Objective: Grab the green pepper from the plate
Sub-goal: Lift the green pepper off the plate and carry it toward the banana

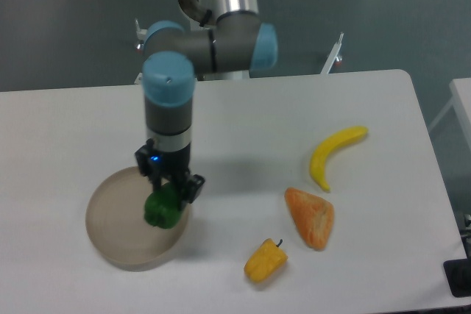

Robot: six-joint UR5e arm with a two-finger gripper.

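The green pepper is a small glossy dark-green lump held in the air above the round beige plate at the front left of the table. My gripper points down at a tilt over it, with its black fingers on either side of the pepper's top. The fingers look closed against the pepper. The pepper is lifted well off the plate.
A yellow pepper with a dark stem lies at the front centre. An orange bread-like wedge lies to its right, and a yellow banana beyond that. The table's right edge is near the banana.
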